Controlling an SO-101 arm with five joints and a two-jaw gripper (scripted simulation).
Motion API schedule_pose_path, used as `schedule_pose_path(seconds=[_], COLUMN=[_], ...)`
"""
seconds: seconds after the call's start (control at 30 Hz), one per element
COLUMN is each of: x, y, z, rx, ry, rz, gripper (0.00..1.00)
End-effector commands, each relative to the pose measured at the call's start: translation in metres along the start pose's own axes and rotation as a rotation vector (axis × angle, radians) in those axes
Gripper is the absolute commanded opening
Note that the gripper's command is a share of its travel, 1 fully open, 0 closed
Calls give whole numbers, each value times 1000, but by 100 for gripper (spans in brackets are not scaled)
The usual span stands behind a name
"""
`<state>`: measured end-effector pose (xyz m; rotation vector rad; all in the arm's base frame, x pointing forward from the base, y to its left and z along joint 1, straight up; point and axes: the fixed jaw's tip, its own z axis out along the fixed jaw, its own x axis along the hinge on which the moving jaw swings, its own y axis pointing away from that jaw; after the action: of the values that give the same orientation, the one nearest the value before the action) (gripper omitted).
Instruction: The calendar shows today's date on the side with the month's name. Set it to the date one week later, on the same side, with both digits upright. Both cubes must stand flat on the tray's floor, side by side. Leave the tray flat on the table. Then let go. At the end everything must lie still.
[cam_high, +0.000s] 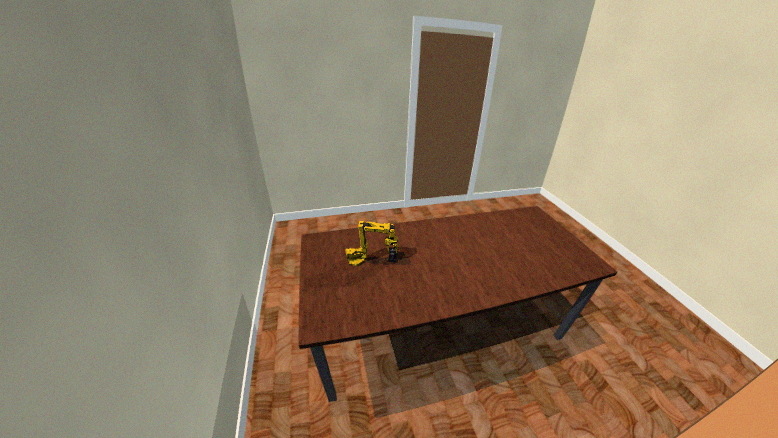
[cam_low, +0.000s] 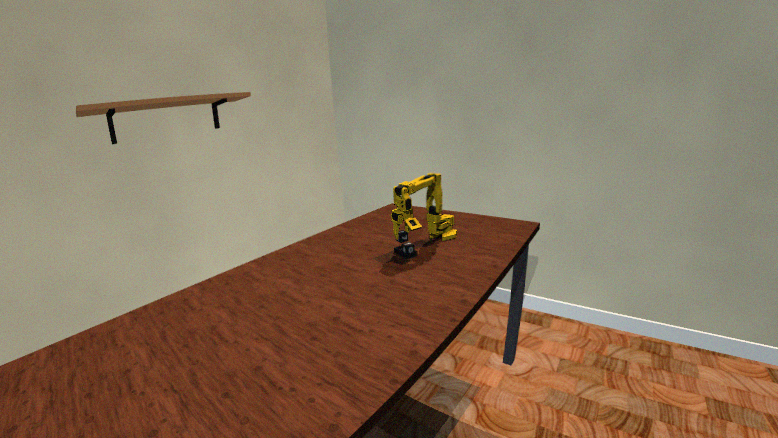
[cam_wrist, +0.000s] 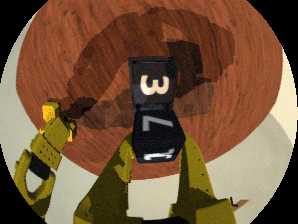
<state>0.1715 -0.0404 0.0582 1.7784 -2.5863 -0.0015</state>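
Note:
My gripper (cam_wrist: 157, 157) (cam_low: 402, 236) (cam_high: 390, 251) is shut on a black calendar cube (cam_wrist: 156, 128), held a little above the table. In the wrist view the held cube shows a white 7 on one face and a 1 on the face nearer the camera. Just beyond it, lower down, stands a second black cube (cam_wrist: 153, 84) with a white 3 on top. In the exterior view a small dark tray (cam_low: 409, 254) lies on the table right under the gripper. Its month side is too small to read, and in the wrist view the cubes hide the tray.
The yellow arm's base (cam_low: 442, 228) (cam_high: 356, 255) stands near the table's corner, close to the tray. The long brown table (cam_high: 462, 272) (cam_low: 272, 326) stretches away from it. A wall shelf (cam_low: 163, 102) hangs far off.

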Motion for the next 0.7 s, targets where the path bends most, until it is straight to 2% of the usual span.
schedule_pose_path(seconds=[0.0,0.67], x=[-2,-2], y=[-4,-4], z=[-4,3], rx=[38,39], ry=[-7,-7], rz=[-3,-3], gripper=[0,0])
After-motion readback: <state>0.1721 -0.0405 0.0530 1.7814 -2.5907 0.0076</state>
